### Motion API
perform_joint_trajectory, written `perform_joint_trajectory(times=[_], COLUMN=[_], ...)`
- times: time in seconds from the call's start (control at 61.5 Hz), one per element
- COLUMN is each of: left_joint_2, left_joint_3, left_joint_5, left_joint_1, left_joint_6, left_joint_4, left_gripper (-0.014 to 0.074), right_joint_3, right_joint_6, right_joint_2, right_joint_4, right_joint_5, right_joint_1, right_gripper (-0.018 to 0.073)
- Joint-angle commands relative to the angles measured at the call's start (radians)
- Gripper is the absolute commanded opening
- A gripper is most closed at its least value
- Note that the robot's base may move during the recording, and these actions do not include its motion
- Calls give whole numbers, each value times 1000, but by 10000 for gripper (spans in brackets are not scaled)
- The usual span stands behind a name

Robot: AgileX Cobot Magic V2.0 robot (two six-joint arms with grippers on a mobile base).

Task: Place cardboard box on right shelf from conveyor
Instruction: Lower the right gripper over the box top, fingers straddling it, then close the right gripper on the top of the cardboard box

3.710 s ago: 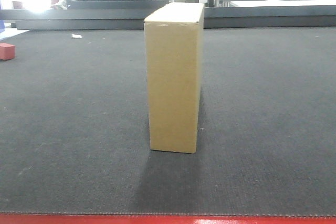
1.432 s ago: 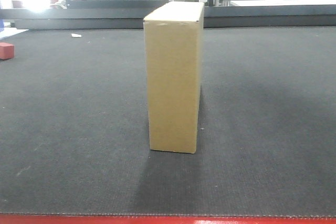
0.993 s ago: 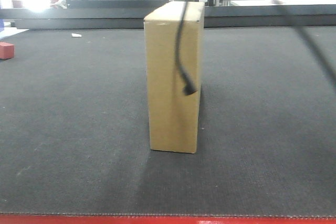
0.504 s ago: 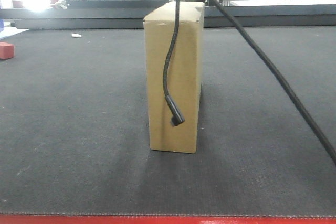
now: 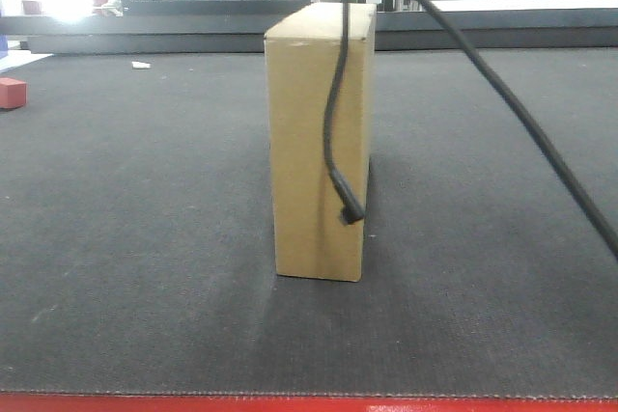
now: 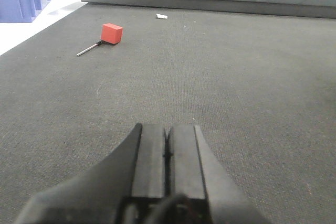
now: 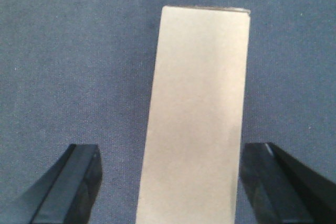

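My right fingers [image 7: 79, 179] are spread wide, one on each side of the cardboard box [image 5: 314, 142] without touching it. It stands upright on the conveyor [image 5: 126, 238], midway across. My left fingers [image 6: 152, 156] are pressed together.

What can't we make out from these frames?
Right shelf: in no view.
Cardboard box base, right wrist view: cut off by bottom edge.
Right gripper height over the box: front view shows only a hanging cable and the dark fingertips; arm beyond top edge.
Left wrist view: box outside the frame.
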Motion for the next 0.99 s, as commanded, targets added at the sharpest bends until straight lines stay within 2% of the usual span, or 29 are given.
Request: perform_joint_trajectory(times=[0.0, 0.456, 0.976], left_joint_2=[-15, -15, -15], left_joint_3=[10, 10, 10], left_joint_5=[-85, -85, -85], left_joint_1=[-2, -2, -2], left_joint_6=[0, 0, 0], left_joint_4=[-6, -6, -6], left_gripper=[-116, -116, -116], right_joint_3=[-35, 31, 75], right_joint_6=[-34, -36, -1], right_joint_2=[-69, -85, -50], right_joint_4=[-45, 8, 24], right_joint_5=[18, 16, 15], right_joint_1=[-15, -29, -29], right_gripper=[633, 633, 633])
